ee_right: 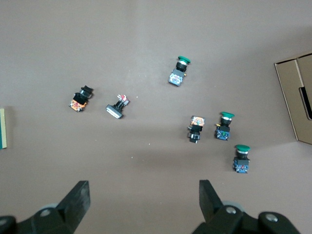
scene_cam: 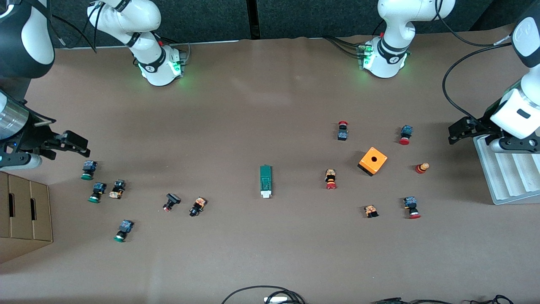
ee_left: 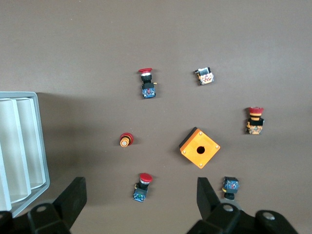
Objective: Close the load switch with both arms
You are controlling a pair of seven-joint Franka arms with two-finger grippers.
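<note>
The load switch [scene_cam: 265, 180], a narrow dark-green block with a white tab at the end nearer the front camera, lies flat at mid-table. One end of it shows at the edge of the right wrist view [ee_right: 3, 127]. My right gripper [scene_cam: 80, 144] hangs open above the table at the right arm's end, over bare table beside several green push-buttons, with nothing between its fingers [ee_right: 144, 187]. My left gripper [scene_cam: 454, 133] hangs open at the left arm's end, beside the white rack. From above, a red push-button [ee_left: 142, 186] on the table shows between its spread fingers [ee_left: 140, 185].
An orange cube with a hole [scene_cam: 373, 161] and several red push-buttons lie toward the left arm's end. Green and black push-buttons lie toward the right arm's end. A white ribbed rack [scene_cam: 506, 177] and a cardboard box [scene_cam: 23, 215] stand at the table's two ends.
</note>
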